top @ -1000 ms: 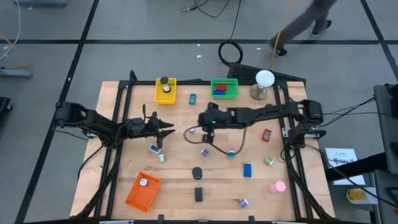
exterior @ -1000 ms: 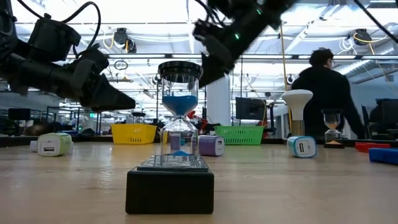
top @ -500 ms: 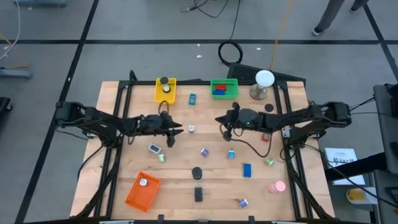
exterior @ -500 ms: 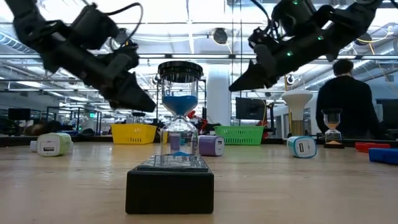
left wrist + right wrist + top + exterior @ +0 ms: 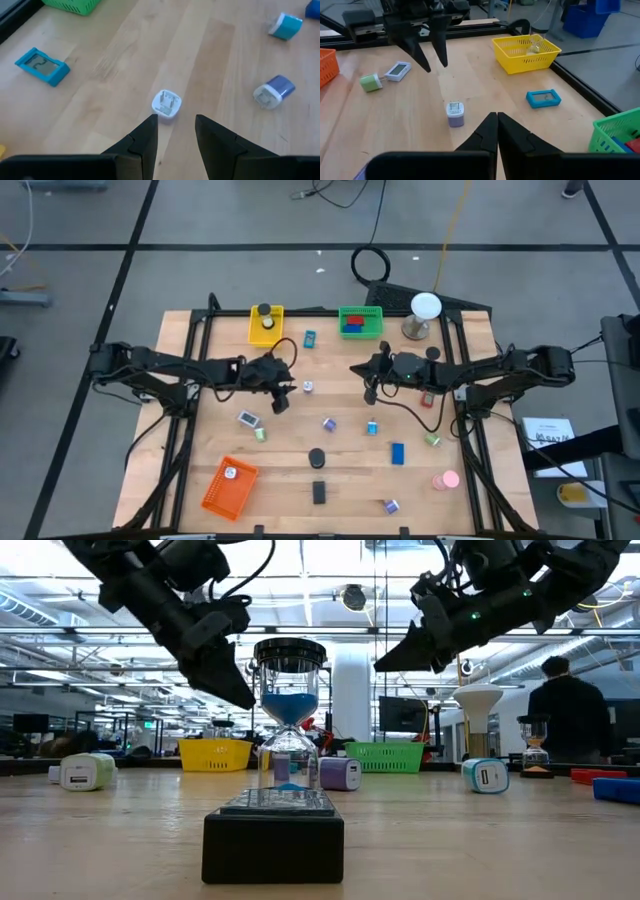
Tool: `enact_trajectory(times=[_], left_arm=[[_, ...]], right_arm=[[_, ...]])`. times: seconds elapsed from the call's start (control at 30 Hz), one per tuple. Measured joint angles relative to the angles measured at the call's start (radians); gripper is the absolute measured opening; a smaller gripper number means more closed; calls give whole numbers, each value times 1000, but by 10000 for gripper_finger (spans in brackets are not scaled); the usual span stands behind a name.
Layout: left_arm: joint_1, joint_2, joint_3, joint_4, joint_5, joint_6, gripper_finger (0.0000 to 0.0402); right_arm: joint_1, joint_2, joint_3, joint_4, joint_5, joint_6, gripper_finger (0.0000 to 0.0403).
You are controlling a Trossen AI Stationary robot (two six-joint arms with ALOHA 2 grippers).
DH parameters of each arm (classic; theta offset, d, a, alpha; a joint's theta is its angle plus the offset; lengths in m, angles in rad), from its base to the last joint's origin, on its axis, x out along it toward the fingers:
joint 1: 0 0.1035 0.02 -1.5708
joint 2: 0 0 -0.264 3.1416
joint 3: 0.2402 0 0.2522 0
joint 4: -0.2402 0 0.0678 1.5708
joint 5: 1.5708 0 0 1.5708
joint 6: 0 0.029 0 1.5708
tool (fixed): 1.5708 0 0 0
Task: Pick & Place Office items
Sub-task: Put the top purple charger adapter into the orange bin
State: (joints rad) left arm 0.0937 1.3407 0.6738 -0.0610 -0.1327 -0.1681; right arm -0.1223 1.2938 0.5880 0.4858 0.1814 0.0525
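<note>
White-and-lilac plug adapter (image 5: pixel 165 104): on wood table (image 5: pixel 225 65), just ahead of my left gripper (image 5: pixel 176 121), fingers apart, empty; right gripper (image 5: pixel 497 119) closed.

three baskets (image 5: pixel 265 326), two grippers (image 5: pixel 283 388), two hourglasses (image 5: pixel 289 755)

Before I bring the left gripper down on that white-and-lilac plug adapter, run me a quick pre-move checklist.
1. Left gripper open: ok, clear gap between the fingers.
2. Plug adapter lined up: ok, just ahead of the finger gap in the left wrist view.
3. Left gripper empty: ok.
4. Space around the adapter: ok, the cyan timer and blue adapter lie apart.
5. Right gripper out of the way: ok, shut, empty, raised to the adapter's right.
6. Height above the table: ok, left fingers well clear of it.
</note>
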Motion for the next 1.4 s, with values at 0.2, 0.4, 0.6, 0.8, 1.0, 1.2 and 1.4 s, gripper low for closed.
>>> enact_trajectory(times=[0.2,0.4,0.6,0.8,1.0,1.2,1.4], left_arm=[[0,0,8,-23,44,93,131],[5,0,8,-18,45,150,113],[38,0,8,47,54,159,49],[99,6,8,59,182,159,54],[100,62,8,86,190,239,136],[105,161,8,217,177,255,222],[109,235,24,247,175,281,276]], right_arm=[[0,0,0,4,0,0,1],[0,0,0,4,0,0,1],[0,0,0,4,0,0,1],[0,0,0,3,0,-1,1],[0,0,0,3,0,-3,1],[0,1,1,4,0,-1,1],[0,1,1,3,0,-1,1]])
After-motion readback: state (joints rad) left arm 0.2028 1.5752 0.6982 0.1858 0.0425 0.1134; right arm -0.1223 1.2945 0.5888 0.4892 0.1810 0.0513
